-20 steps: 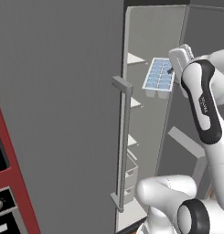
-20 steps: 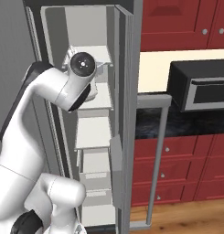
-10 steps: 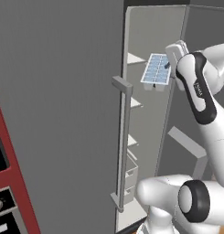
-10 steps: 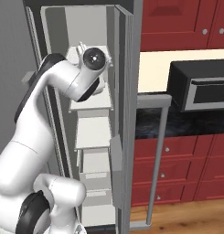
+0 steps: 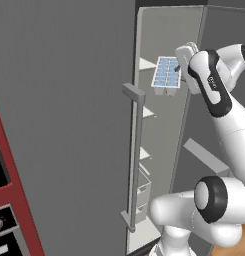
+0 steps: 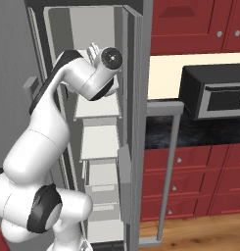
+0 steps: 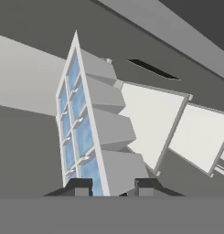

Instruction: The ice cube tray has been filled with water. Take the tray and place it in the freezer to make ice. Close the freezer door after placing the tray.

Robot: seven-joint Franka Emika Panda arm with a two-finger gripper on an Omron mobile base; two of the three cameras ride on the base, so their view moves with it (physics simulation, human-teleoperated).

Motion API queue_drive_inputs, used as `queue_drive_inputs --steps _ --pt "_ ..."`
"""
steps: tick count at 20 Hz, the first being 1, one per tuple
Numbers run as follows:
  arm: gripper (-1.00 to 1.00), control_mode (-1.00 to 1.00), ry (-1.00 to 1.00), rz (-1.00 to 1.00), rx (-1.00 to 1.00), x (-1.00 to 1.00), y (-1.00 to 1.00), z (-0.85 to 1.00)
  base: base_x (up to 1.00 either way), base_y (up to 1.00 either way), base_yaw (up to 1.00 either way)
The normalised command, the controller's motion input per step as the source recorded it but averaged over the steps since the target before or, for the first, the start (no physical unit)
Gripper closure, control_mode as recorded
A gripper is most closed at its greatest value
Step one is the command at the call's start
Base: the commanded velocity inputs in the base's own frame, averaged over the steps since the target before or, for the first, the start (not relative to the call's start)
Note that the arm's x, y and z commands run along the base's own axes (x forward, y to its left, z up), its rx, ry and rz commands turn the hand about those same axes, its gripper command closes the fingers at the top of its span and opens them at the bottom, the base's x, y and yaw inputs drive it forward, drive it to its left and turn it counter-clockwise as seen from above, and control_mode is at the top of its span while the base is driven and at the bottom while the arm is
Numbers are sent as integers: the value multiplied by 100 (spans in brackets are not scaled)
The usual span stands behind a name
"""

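Even, shadowless, sharp rendered light

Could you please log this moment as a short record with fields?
held item: ice cube tray, clamped at one long side between the jaws of the gripper
tray state: blue cells visible, held in the air, not resting on a shelf
tray location: at the open freezer, upper part
shelves: pale grey, stacked inside
freezer door: open
nearby: black microwave on the counter
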Motion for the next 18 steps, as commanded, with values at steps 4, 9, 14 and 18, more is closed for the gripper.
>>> queue_drive_inputs --steps 4,9,14,18 --pt "100 -100 0 0 0 29 14 0 0 0 0" --pt "100 -100 0 0 0 26 18 0 0 0 0" --pt "100 -100 0 0 0 35 4 0 0 0 0" --pt "100 -100 0 0 0 47 1 0 0 0 0"
